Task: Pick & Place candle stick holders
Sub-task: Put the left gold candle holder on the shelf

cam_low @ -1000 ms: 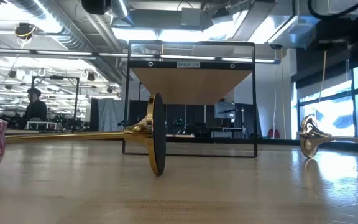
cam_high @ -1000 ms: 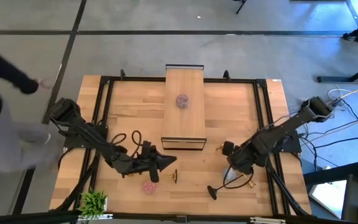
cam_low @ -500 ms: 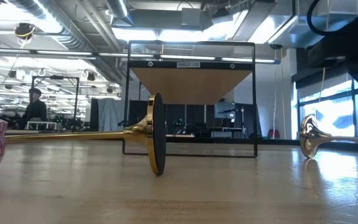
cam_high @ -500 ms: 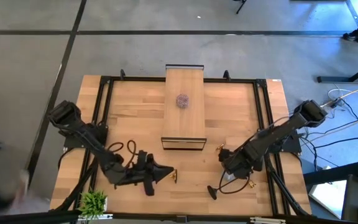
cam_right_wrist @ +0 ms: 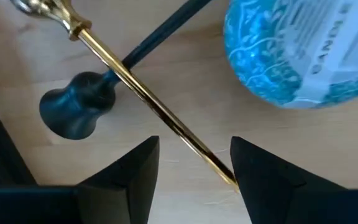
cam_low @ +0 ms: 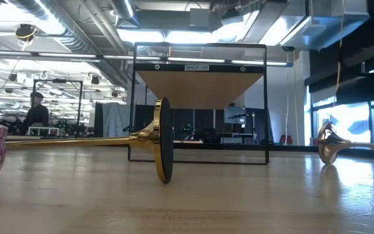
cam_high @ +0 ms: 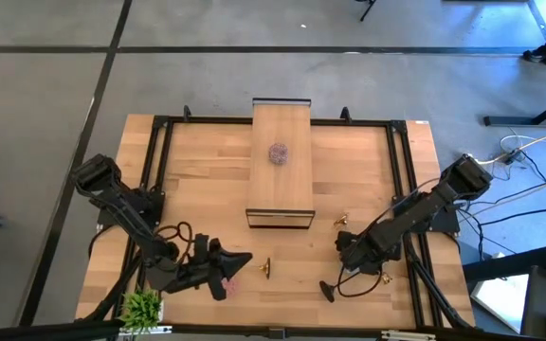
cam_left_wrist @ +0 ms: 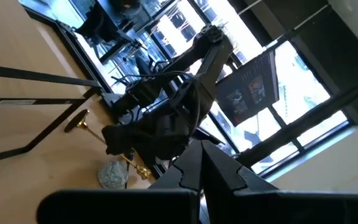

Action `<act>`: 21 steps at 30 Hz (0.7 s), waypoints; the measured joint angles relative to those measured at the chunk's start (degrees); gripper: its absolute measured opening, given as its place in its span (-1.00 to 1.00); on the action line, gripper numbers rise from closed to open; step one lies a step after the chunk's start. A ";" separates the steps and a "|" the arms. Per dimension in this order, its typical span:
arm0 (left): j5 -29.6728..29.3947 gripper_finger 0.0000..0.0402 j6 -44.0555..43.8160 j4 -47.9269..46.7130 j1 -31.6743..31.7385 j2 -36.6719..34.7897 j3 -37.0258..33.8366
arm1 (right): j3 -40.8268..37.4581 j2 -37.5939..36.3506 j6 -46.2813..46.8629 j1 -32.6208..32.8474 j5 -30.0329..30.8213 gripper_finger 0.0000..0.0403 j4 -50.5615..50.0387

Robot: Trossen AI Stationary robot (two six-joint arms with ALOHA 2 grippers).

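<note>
Currently the right gripper point(cam_high: 346, 252) sits low over the front right part of the table point(cam_high: 207, 180), its fingers point(cam_right_wrist: 132, 168) spread apart with a thin gold stem point(cam_right_wrist: 148, 106) running between them (nothing pinched; the wood shows on both sides of the stem). A black candle holder point(cam_right_wrist: 73, 112) lies on its side just beyond the fingers, its stem crossing under the gold one. A sparkly blue cup point(cam_right_wrist: 297, 53) lies beside them, close to the gold stem but apart from it.

The left gripper point(cam_high: 238, 260) is at the front left of the table, raised well above it, pointing toward the right arm. Its two fingers point(cam_left_wrist: 194, 168) are pressed together at the tips and hold nothing that I can see. A pink cup point(cam_high: 227, 278) lies below it, partly hidden under the arm in the high view. A small gold holder point(cam_high: 265, 268) lies on the wood a little beyond the fingertips, apart from them.

Another small gold piece point(cam_high: 340, 221) lies near the front right corner of the wooden plank point(cam_high: 282, 170), which rests on a black frame at table centre. A purplish cup point(cam_high: 278, 152) sits on the plank.

Low view: a long gold holder point(cam_low: 76, 141) lies on its side with its round base point(cam_low: 165, 140) upright, and a gold flared piece point(cam_low: 328, 144) lies at far right. A green potted plant point(cam_high: 143, 308) stands at the front left corner.
</note>
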 joint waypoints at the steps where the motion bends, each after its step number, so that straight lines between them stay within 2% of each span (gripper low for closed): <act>1: -0.02 -0.98 0.29 0.25 -0.02 0.00 0.00 | -0.38 0.00 0.01 0.00 0.00 0.00 0.25; 7: -0.33 -0.99 1.23 0.68 0.37 0.00 0.00 | -1.15 0.00 0.66 0.00 0.01 0.00 1.53; 14: -0.31 -0.97 1.34 0.68 0.86 0.00 0.00 | -1.15 0.00 8.20 0.07 2.54 -0.02 3.85; 17: -0.31 -0.97 1.36 0.68 1.16 0.00 0.00 | -1.15 0.00 11.05 0.11 4.55 -0.10 3.24; 21: -0.29 -0.99 1.67 0.67 1.16 -0.01 -0.02 | -1.15 0.00 13.60 0.17 4.52 -0.32 2.45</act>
